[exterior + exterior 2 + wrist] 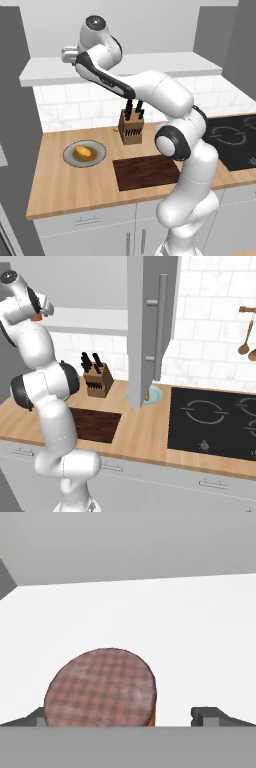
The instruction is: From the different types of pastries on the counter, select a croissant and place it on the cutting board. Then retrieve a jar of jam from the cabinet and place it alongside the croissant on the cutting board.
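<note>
The hand (122,717) is being held wide open up at the shelf (165,65), and nothing is being gripped. In the hand view the two fingertips (205,716) are standing well apart, and the jar of jam (100,687) is sitting between them, nearer the left tip than the right. Its checked brown lid is being seen from above, with a sliver of orange body showing at its lower right edge. The jar is resting on the white shelf slab, with bare slab stretching beyond it.

The step in hand is judged to be the grasp on the jar. For a clean grip, the hand is best being shifted slightly so that the jar is centred between the fingertips. It should then be lowered until the fingertips are beside the body rather than the lid. The closing should be done squarely, since a round jar is likely to twist or slide if it is caught off-centre. A push against the jar before closing could be sending it further back along the shelf.

Below, the cutting board (146,172) is lying on the tabletop (65,187), in front of the knife block (132,126). No pastry can be seen on the visible part of the board. A yellow-orange bun (83,150) is sitting on a plate (97,156) to the board's left.
</note>
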